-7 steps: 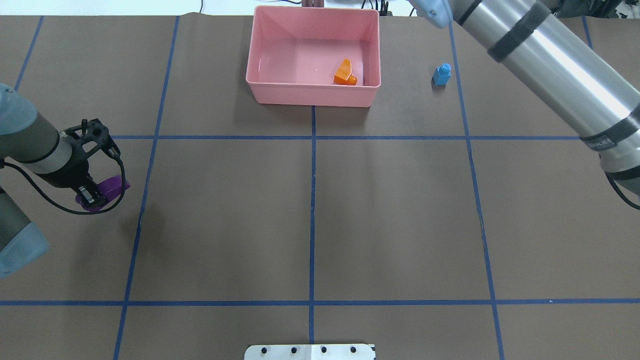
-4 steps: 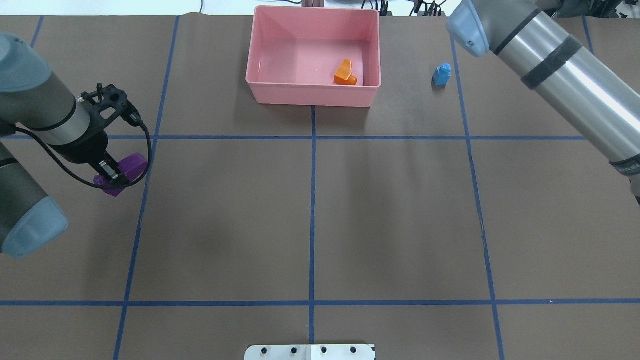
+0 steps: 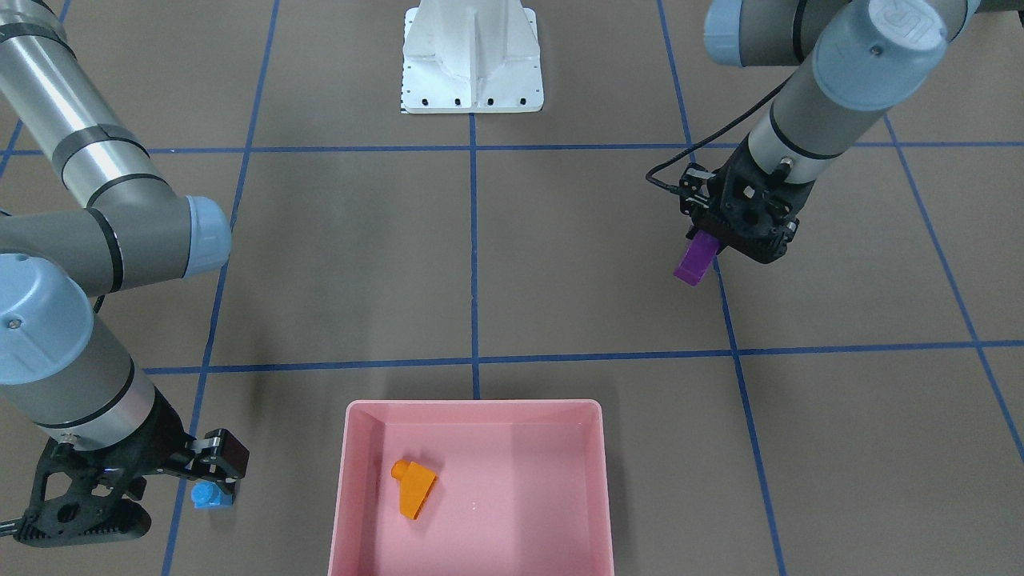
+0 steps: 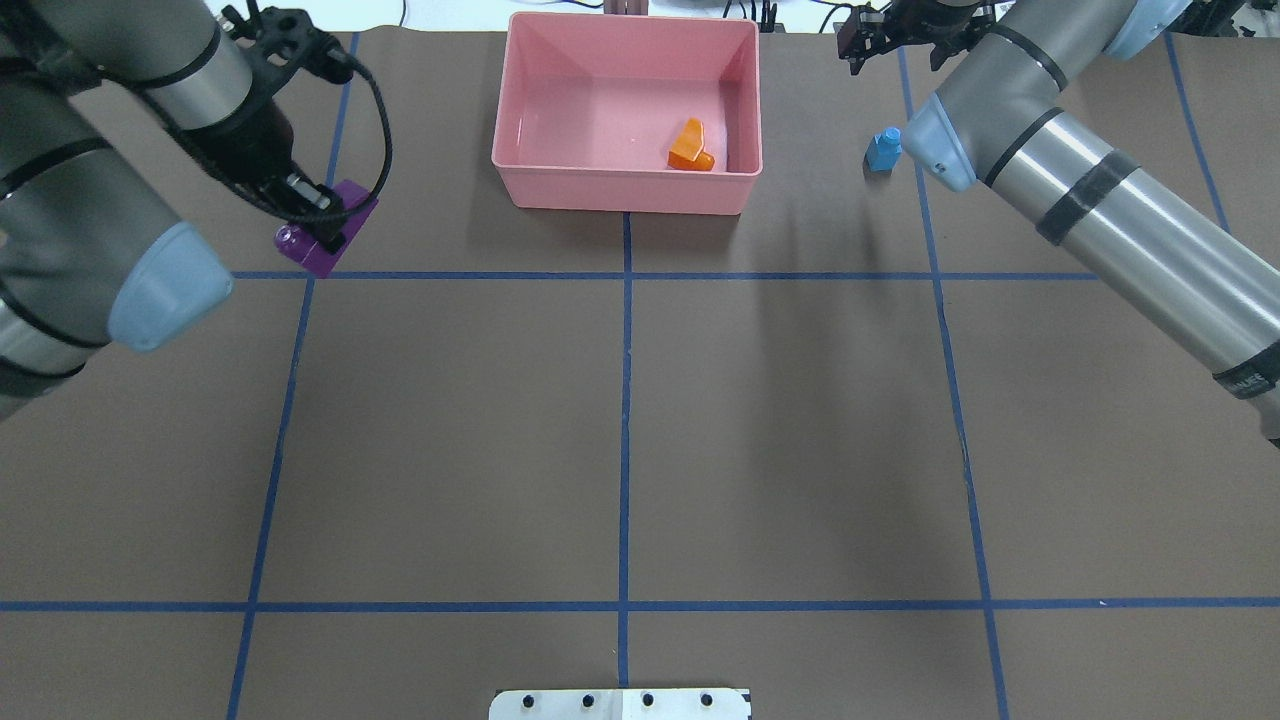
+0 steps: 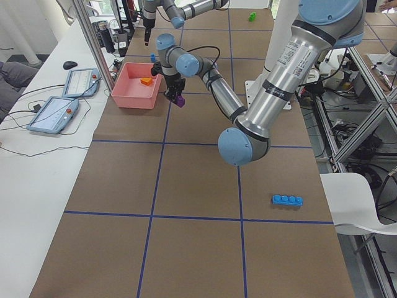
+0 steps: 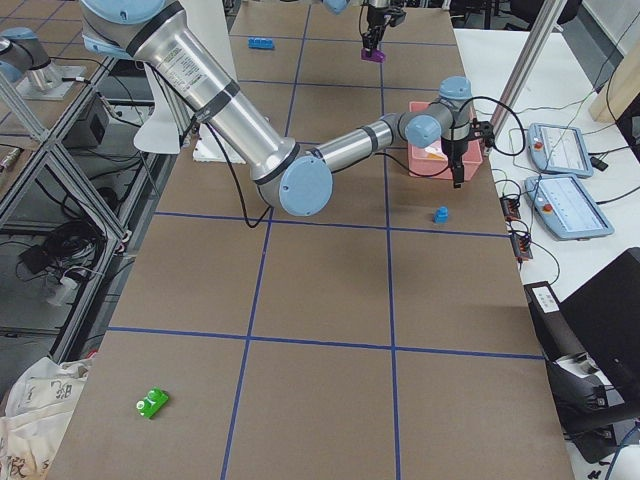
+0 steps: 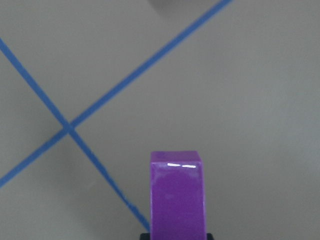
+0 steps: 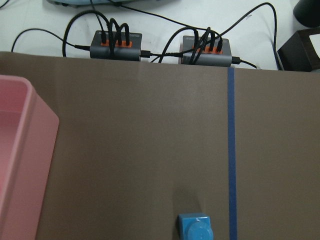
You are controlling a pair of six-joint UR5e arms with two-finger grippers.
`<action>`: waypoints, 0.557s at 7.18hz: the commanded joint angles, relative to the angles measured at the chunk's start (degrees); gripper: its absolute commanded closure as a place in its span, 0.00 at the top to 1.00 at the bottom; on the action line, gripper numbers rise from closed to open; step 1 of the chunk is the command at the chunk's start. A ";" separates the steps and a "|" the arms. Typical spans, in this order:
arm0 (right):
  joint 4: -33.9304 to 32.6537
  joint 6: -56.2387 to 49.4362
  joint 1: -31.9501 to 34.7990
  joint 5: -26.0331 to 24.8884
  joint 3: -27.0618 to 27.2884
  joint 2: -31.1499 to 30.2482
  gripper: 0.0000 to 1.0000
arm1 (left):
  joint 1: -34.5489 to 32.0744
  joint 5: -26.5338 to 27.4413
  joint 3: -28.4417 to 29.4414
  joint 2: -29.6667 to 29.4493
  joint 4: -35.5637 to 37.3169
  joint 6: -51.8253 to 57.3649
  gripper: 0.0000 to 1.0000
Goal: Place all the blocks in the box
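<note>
Your left gripper (image 4: pixel 315 215) clamped on the glossy long purple block (image 4: pixel 325 245), pink low-walled tray (image 4: pixel 620 190) holding the orange sloped block (image 4: pixel 690 145) well apart from those fingers, small light-blue studded block (image 4: pixel 883 150) just beside your right gripper (image 3: pixel 216 472), whose fingers are spread wide.

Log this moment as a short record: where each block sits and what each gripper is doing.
box: pink box, far centre of the table
in box: orange block
left gripper: shut on purple block, lifted, outside the box
right gripper: near small light-blue block on the table; wide open
loose on table: long light-blue block, green block
</note>
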 commanded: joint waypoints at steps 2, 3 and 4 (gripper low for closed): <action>6.09 0.11 -2.59 -3.72 -4.64 -1.66 0.99 | -3.07 -0.57 14.38 -14.52 -2.91 -6.05 0.00; 6.96 0.11 -3.38 -4.95 -4.91 -1.83 0.99 | -3.77 -0.57 19.81 -15.50 -13.55 -12.33 0.00; 7.06 0.11 -3.91 -5.31 -6.22 -1.83 0.99 | -3.69 -0.48 28.91 -18.47 -24.19 -17.87 0.00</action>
